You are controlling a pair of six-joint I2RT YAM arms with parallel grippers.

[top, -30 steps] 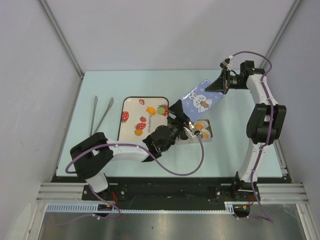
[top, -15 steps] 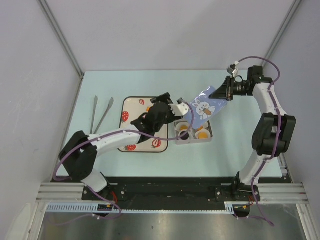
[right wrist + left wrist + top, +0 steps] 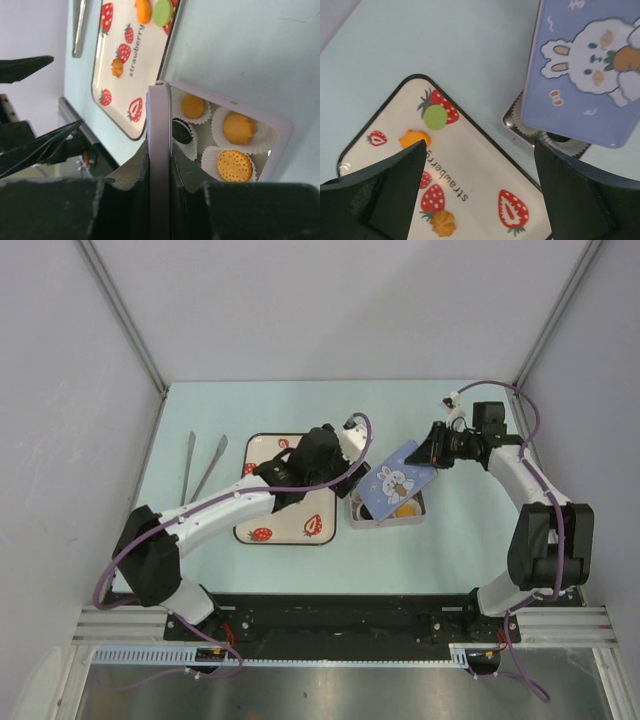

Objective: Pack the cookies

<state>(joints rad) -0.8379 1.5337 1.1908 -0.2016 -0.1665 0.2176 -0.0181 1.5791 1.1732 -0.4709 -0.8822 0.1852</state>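
Note:
Three orange cookies (image 3: 238, 127) and one black cookie (image 3: 181, 131) lie in white paper cups inside the silver tin (image 3: 280, 135). In the top view one orange cookie (image 3: 405, 508) shows in the tin (image 3: 385, 521). My right gripper (image 3: 432, 448) is shut on the blue bunny lid (image 3: 395, 483) and holds it tilted over the tin, covering most of it. In the right wrist view the lid (image 3: 160, 115) stands edge-on in the gripper (image 3: 160, 150). My left gripper (image 3: 325, 455) is open and empty above the strawberry tray, left of the lid (image 3: 585, 75); it also shows in its wrist view (image 3: 480, 150).
The strawberry tray (image 3: 262, 455) lies left of the tin and carries a green disc (image 3: 436, 116) and two small orange pieces (image 3: 443, 222). Metal tongs (image 3: 200, 468) lie further left. The left arm crosses the tray.
The right gripper has brought the lid lower over the tin. The left gripper has moved down and slightly left.

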